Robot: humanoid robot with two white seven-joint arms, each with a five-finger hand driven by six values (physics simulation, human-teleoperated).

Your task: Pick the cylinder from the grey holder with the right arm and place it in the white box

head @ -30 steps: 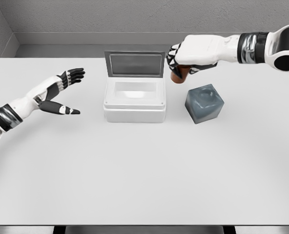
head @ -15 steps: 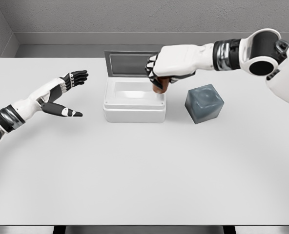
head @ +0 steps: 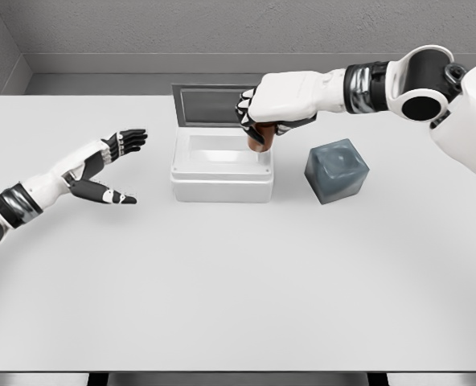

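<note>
The right hand [head: 270, 108] grips the brown cylinder [head: 258, 138] over the right inner edge of the white box [head: 220, 169], upper centre; its fingers hide the cylinder's top. The grey holder [head: 337, 170] sits just right. The left hand [head: 101, 161] hovers, fingers spread.

- White shells are seen on both arms, with black-and-silver bands at the wrists.
- Black finger segments are shown on the left hand [head: 101, 165] and right hand [head: 272, 108].
- A round black joint is seen upper right.
</note>
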